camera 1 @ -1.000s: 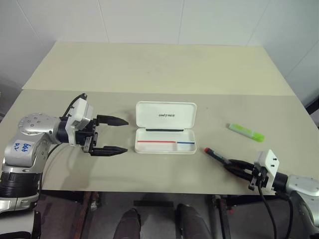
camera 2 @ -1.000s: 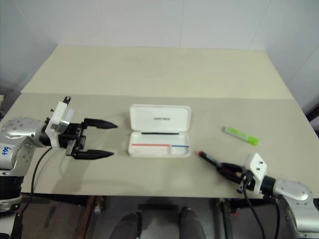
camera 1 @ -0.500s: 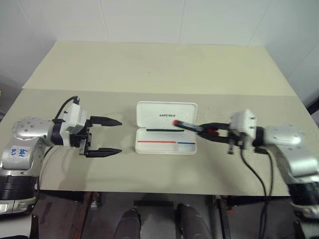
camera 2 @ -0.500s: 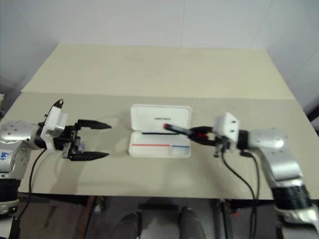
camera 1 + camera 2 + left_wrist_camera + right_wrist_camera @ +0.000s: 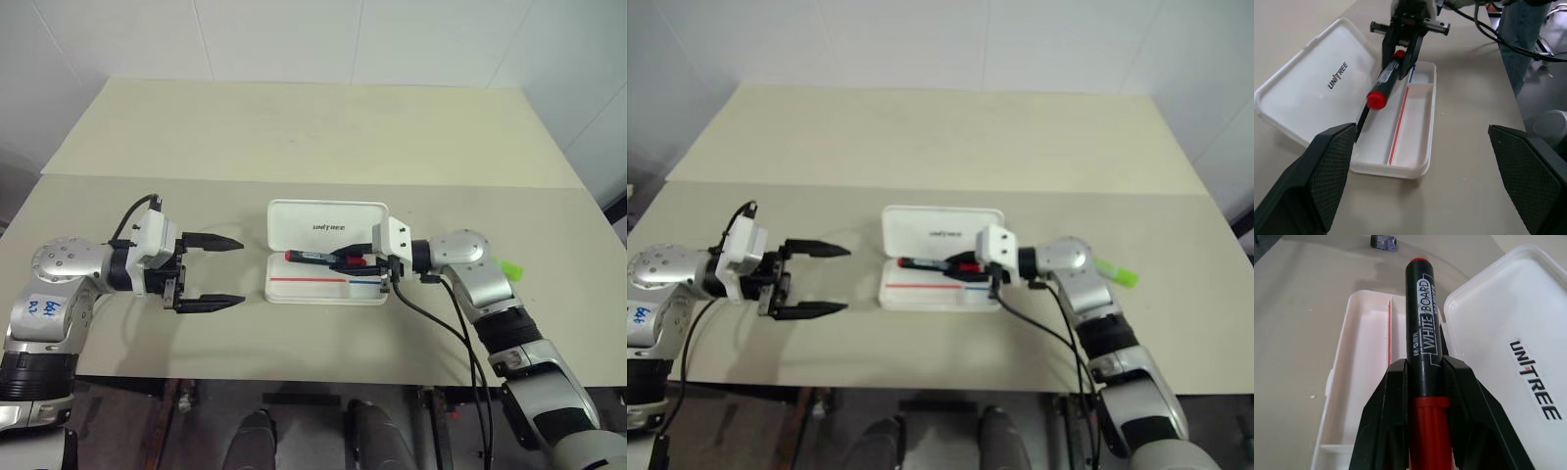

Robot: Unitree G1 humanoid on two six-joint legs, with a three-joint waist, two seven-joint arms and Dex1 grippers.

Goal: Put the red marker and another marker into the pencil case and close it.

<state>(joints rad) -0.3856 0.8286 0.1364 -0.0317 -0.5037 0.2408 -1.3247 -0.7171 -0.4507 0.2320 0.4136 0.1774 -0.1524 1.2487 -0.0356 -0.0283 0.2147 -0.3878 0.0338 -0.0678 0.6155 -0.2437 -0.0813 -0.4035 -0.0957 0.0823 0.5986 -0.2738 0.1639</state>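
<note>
The pencil case lies open at the table's middle, its white lid tipped back and the tray with red and blue lines toward me. My right gripper is shut on the red marker by its red cap end. The marker lies level just above the tray, its black barrel pointing left. My left gripper stands open and empty a short way left of the case. Another marker, the green highlighter, lies on the table to the right, mostly hidden behind my right arm.
The beige table stretches far behind the case, with a seam running across it. Its front edge is close below both arms. A black cable hangs from my right wrist over the table's front right.
My right arm has swung from the table's front right up and leftward, carrying the red marker from the tabletop to over the case's tray. The left gripper has stayed open in place.
</note>
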